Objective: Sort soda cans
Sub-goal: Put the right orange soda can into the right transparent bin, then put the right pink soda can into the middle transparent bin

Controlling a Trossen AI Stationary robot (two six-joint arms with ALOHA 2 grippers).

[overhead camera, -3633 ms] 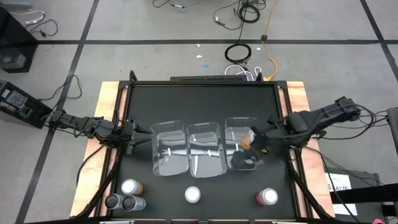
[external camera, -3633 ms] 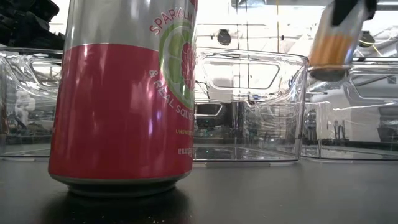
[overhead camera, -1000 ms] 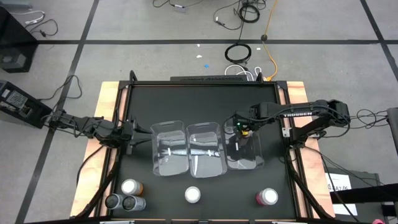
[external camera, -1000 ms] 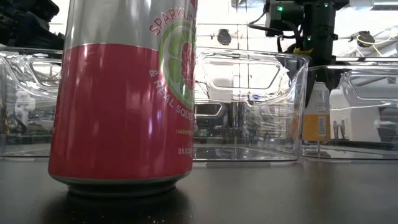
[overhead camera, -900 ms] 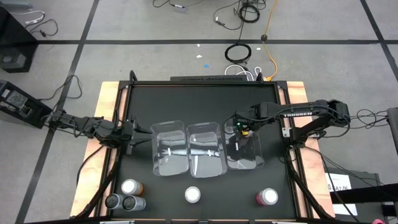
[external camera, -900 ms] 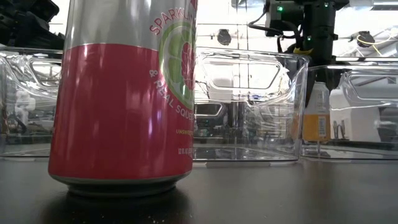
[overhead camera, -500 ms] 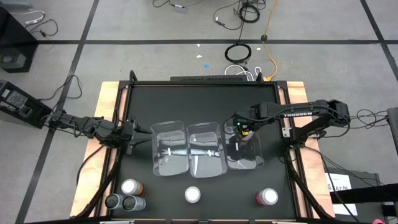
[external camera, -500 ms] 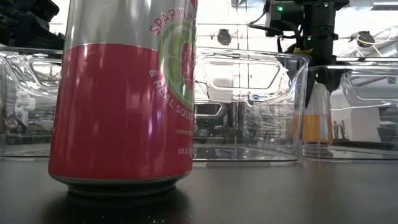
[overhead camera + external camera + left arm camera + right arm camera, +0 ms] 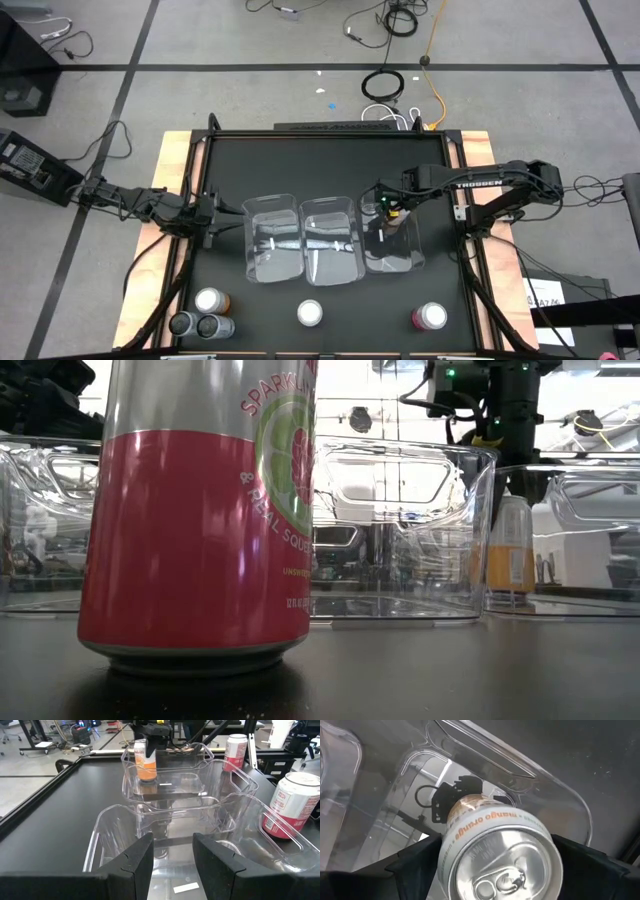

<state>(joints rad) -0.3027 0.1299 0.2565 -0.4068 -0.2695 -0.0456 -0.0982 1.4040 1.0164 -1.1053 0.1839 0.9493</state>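
An orange soda can (image 9: 495, 845) stands upright on the floor of the right clear bin (image 9: 400, 262), also seen in the low view (image 9: 511, 545). My right gripper (image 9: 392, 212) hangs over it, pointing down and open, with a finger (image 9: 412, 865) on either side of the can's top. My left gripper (image 9: 172, 852) waits open at the left bin's outer end (image 9: 250, 235) with nothing between its fingers. At the near edge stand an orange can (image 9: 210, 300), two silver cans (image 9: 196, 325) and two red-pink cans (image 9: 310, 313) (image 9: 430, 317).
Three clear bins lie side by side mid-table: left (image 9: 272, 262), middle (image 9: 332, 265) and right. The red-pink can (image 9: 200, 510) fills the low view's left. Bare black tabletop (image 9: 320, 165) stretches behind the bins, and cables lie on the floor beyond.
My right gripper has opened its fingers wider around the orange can's top while its hand kept still over the right bin. The can stays standing upright on the bin floor.
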